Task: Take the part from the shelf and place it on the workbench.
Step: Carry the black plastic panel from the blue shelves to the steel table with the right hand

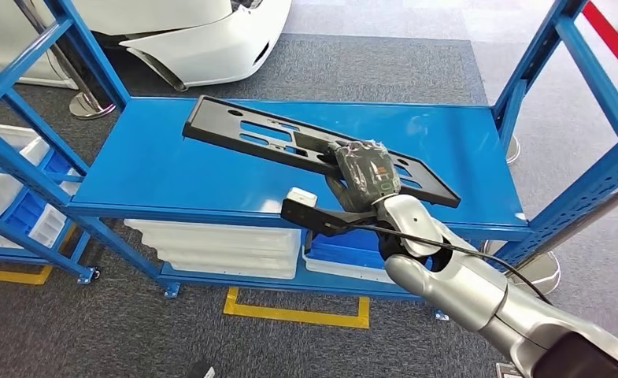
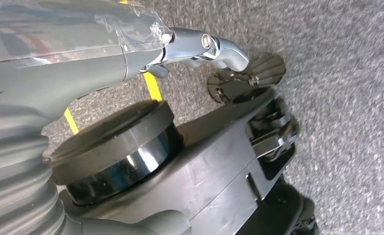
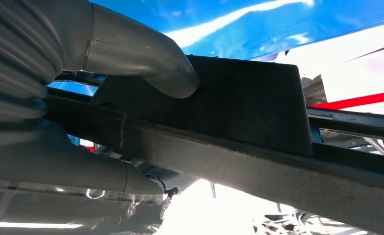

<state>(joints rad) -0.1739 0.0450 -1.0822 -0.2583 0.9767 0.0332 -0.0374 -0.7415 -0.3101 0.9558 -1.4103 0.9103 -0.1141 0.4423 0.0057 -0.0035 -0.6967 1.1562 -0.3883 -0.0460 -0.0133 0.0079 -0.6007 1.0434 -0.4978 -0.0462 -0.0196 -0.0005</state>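
A long black plastic part [image 1: 266, 138] with several slots lies slantwise over the blue shelf board [image 1: 156, 173] in the head view. My right hand [image 1: 364, 175], wrapped in clear film, grips the part near its middle. The right wrist view shows the thumb [image 3: 150, 68] pressed on the part [image 3: 238, 112], fingers [image 3: 82, 171] under it and the blue shelf [image 3: 219, 24] behind. The part's held middle is off the board; I cannot tell whether its far left end touches. My left hand [image 2: 131, 54] hangs over grey carpet, one finger [image 2: 209, 46] stretched out, holding nothing.
Blue shelf uprights stand at the left [image 1: 22, 150] and right [image 1: 581, 71] of the board. White bins [image 1: 219, 244] sit on the lower shelf, with more bins [image 1: 14, 197] on the rack at left. A white car body panel [image 1: 203, 39] lies behind. Yellow tape [image 1: 297, 313] marks the floor.
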